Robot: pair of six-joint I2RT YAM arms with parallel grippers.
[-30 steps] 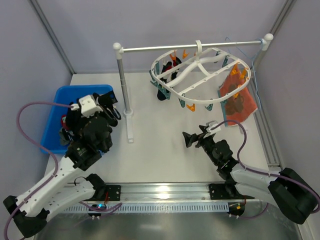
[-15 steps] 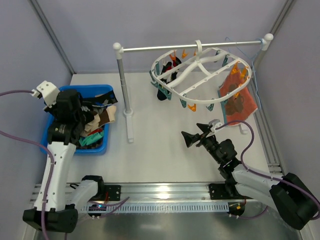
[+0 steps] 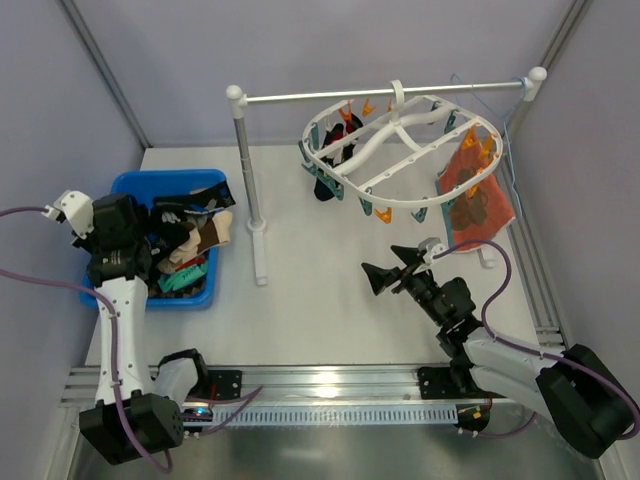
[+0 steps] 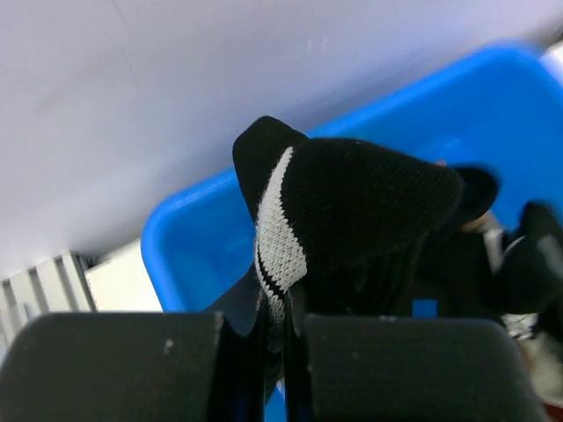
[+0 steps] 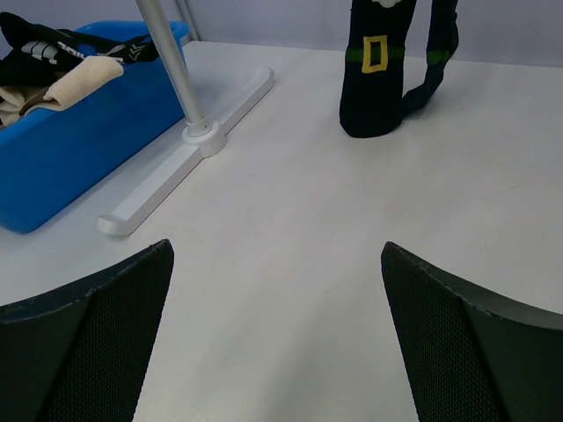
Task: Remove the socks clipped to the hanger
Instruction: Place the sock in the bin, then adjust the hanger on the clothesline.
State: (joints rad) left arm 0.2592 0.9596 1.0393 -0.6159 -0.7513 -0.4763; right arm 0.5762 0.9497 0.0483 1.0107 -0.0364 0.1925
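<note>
I find the left hand (image 4: 281,330) clamped on a grey-striped black sock (image 4: 361,207) over the blue bin (image 4: 189,242), frame left; the right hand (image 5: 277,264) gapes wide, empty. Dark socks (image 3: 326,182) hang clipped on the hanger (image 3: 400,150), upper right.

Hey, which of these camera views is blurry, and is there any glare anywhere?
Left wrist view: the black sock is sharp, the blue bin behind it soft. Right wrist view: crisp, even light, faint shadows. Top view: clear, with bright glare on the metal base rail.

Lab test cell indicated: white table (image 3: 330,290) enclosed by plain panel walls (image 3: 300,40), aluminium rail (image 3: 330,378) bolted along near edge.
</note>
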